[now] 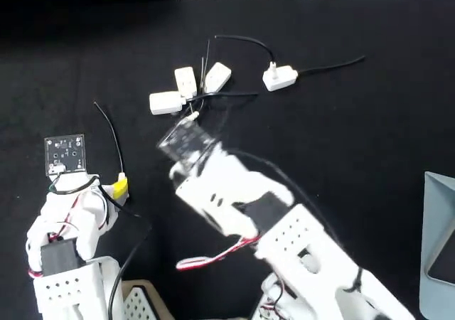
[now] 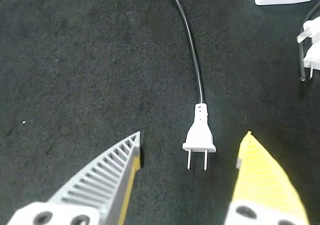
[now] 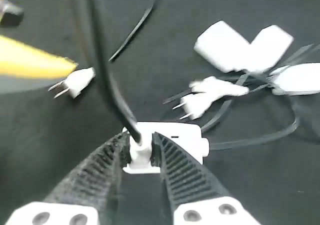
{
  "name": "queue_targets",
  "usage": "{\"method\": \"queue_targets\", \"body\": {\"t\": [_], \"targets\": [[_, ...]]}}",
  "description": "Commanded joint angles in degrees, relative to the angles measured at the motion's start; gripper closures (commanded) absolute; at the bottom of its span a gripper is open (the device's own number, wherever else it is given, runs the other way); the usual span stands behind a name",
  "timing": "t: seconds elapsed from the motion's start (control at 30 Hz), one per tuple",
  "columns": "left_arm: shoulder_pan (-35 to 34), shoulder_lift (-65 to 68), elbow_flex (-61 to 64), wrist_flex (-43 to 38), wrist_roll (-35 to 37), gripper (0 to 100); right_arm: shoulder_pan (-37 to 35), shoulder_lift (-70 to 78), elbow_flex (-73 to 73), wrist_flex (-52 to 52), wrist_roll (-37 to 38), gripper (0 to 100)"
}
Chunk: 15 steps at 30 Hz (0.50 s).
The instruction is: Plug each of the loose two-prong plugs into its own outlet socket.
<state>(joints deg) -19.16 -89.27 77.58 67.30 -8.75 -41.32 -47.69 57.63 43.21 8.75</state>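
Left claw (image 2: 194, 134): grey and yellow fingers wide apart, low over the black surface (image 2: 60, 60), one on either side of a loose two-prong plug (image 2: 200, 135). The plug lies flat with its prongs toward the claw and its black cord (image 2: 192, 50) trailing away. Neither finger touches it.

Right claw (image 3: 141, 137): fingers clamped on a corded plug (image 3: 141, 156), with the cord rising between them. The plug body sits against a white outlet socket (image 3: 175, 134). Cannot tell whether the prongs are fully home, because the fingers hide the joint.

Elsewhere: two further plugs (image 3: 197, 105) lie with bare prongs among tangled cords, near a cluster of unfilled sockets (image 3: 220, 47).

Judgement: the right arm is carrying the joined plug and socket away and the left is set for a grasp. Most of the task is left to do.

Next move, right: carry the joined plug and socket to the right and set them down. The socket hangs from the held plug, off the cloth. Open the fingers only once the socket is down.

Next move, left: come down and close across the plug body, clear of the prongs, then carry the plug to a free socket.
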Motion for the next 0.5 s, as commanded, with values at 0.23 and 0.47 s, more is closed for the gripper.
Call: {"method": "queue_targets", "body": {"t": [0.23, 0.47], "targets": [[-0.7, -0.4, 0.1, -0.8, 0.6, 69, 20.6, -3.0, -9.6, 1.2, 2.6, 98.6], [-0.7, -0.4, 0.6, -0.9, 0.6, 69, 31.8, 7.6, -9.3, -9.5, 4.0, 98.5]]}}
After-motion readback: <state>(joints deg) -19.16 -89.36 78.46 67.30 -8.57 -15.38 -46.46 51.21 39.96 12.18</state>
